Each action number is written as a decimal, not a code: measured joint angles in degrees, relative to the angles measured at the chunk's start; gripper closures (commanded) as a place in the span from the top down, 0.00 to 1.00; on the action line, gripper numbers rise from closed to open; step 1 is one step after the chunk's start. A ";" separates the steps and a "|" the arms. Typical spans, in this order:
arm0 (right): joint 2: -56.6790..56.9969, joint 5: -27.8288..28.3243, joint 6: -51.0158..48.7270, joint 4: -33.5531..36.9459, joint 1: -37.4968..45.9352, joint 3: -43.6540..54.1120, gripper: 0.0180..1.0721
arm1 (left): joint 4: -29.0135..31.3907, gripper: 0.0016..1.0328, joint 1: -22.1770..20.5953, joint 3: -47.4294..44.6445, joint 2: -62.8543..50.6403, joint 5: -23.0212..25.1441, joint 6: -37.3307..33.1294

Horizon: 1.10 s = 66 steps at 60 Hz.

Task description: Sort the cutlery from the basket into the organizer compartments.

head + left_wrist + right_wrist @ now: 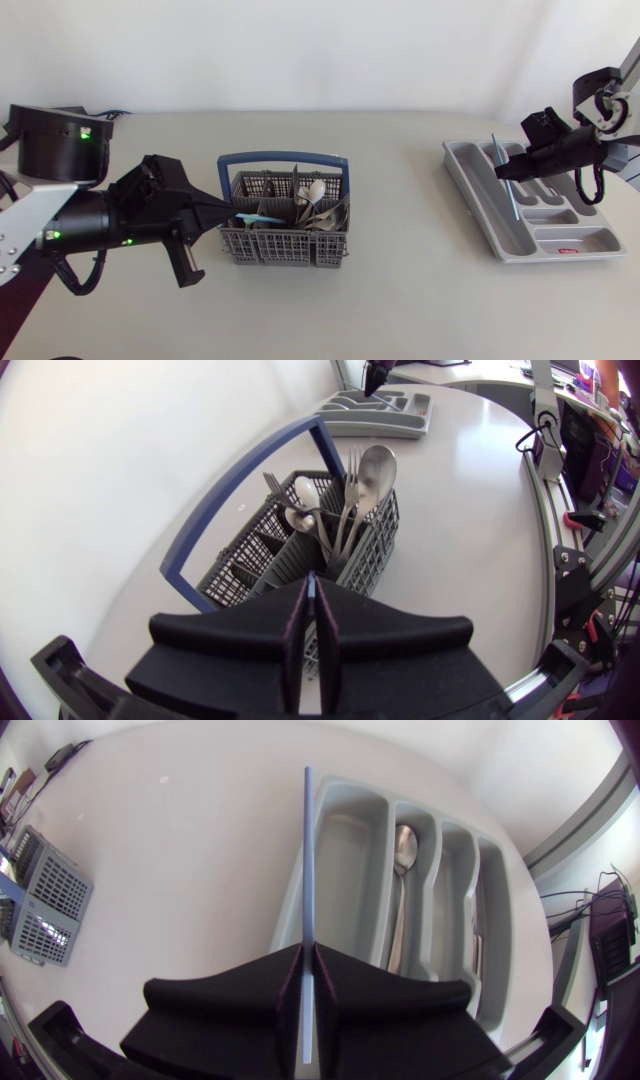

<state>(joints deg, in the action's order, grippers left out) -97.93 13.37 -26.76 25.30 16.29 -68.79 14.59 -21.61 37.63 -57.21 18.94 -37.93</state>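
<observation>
The right gripper is pinched narrow on a thin blue utensil, its two fingers pressing it from both sides. The utensil's long axis runs straight ahead out of the gripper, its far tip pointing away. It lines up with the long compartments of the grey organizer and sits over the organizer's outer wall on the basket side. Whether it touches that wall cannot be told. A metal spoon lies in the second long compartment, just beside the utensil's line, bowl at the far end. The other compartments lie further out to that side.

The left gripper is likewise closed narrow, holding a light blue utensil edge-on between its fingers. That utensil points straight ahead of the gripper, nearly level, across the top of the grey mesh basket. Directly ahead, metal forks and a large spoon stand upright in the basket's far cells, heads up, crowded together. The basket's blue handle arches up to one side of the gripper. Basket and organizer rest well apart on the pale surface.
</observation>
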 measured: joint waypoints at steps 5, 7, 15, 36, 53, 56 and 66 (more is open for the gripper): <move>-3.74 -1.49 0.90 -0.02 0.37 -0.98 0.07 | 1.68 0.03 0.15 1.60 1.64 0.04 0.00; -5.46 -1.70 1.49 -0.02 0.63 -1.66 0.07 | 2.32 0.03 0.33 2.29 2.16 0.09 0.00; -11.15 -2.60 3.23 -0.24 0.81 -4.42 0.08 | 4.26 0.03 1.07 3.85 4.24 0.35 0.02; -15.23 -4.61 5.75 -2.32 1.05 -6.56 0.58 | 12.61 0.03 6.21 10.91 5.86 8.33 2.23; 0.79 -7.15 5.70 -5.68 -3.41 2.10 0.78 | 17.97 0.03 7.74 16.52 4.57 14.25 6.16; 5.62 -5.70 5.49 -5.84 -5.53 4.09 0.78 | 18.53 0.03 7.74 17.38 3.93 15.10 6.91; 22.36 -1.95 3.56 -5.51 -16.20 10.01 0.78 | 22.08 0.03 7.74 20.22 0.96 17.00 8.22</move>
<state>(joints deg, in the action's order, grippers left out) -75.57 11.42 -23.20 19.79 0.10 -58.78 36.67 -13.87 57.84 -56.25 35.94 -29.71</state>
